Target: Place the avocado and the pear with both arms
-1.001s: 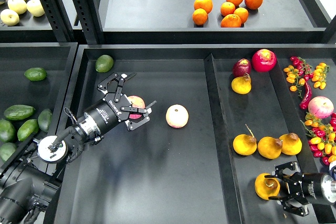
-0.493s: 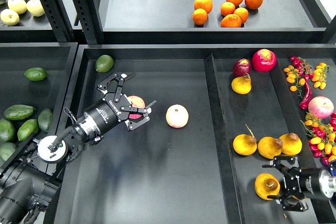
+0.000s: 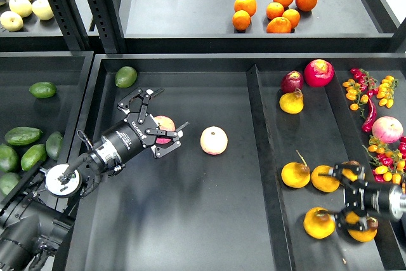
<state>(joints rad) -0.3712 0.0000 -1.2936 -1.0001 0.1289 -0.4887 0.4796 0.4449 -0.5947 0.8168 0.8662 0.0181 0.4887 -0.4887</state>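
Observation:
The pear (image 3: 319,222), squat and orange-yellow, lies free on the right tray (image 3: 274,157) near its front. My right gripper (image 3: 352,196) is open just right of the pear and not touching it, with its fingers spread over other pears. The dark, elongated avocado (image 3: 23,135) lies in the left tray (image 3: 63,68) among other avocados, far from both grippers. My left gripper (image 3: 163,117) is open over the centre tray (image 3: 209,220), with its fingers around a pink-yellow apple (image 3: 165,123).
A second apple (image 3: 214,140) and a rounder green fruit (image 3: 125,76) lie in the centre tray. More pears (image 3: 295,174), red fruit (image 3: 318,72) and small peppers (image 3: 380,90) fill the right tray. Oranges (image 3: 279,11) sit on the back shelf.
My right gripper has drawn away from the pear, moving up and toward the back and spreading wider. The pear stays on the tray, shifted slightly left. The left arm has not moved.

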